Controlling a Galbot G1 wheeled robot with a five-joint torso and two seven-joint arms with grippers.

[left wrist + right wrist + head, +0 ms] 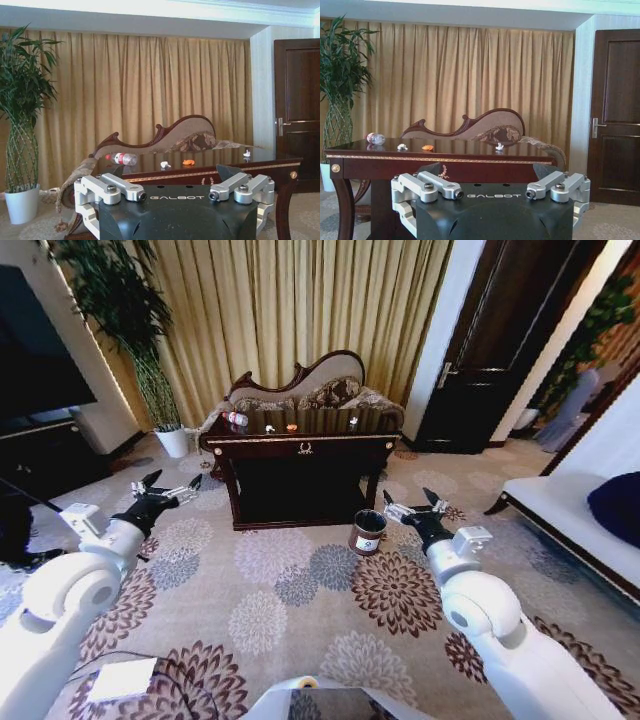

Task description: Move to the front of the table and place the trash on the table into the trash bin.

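Observation:
The dark glossy table (300, 445) stands ahead on the floral carpet, some way off. On its top lie a clear bottle with a red cap (235, 419), a white scrap (270, 427), an orange scrap (291, 427) and another white scrap (353, 422). The small dark trash bin (367, 531) sits on the floor by the table's front right leg. My left gripper (170, 485) and right gripper (410, 502) are held out low in front, both open and empty. The bin is just left of the right gripper. Both wrist views face the bottle (121, 158) (375, 138) and the orange scrap (188, 162) (427, 147).
A curved chaise (320, 380) stands behind the table before gold curtains. A potted plant (165, 400) is at the back left and a dark door (500, 340) at the back right. A dark cabinet (40, 455) lines the left, a white bench (570, 515) the right.

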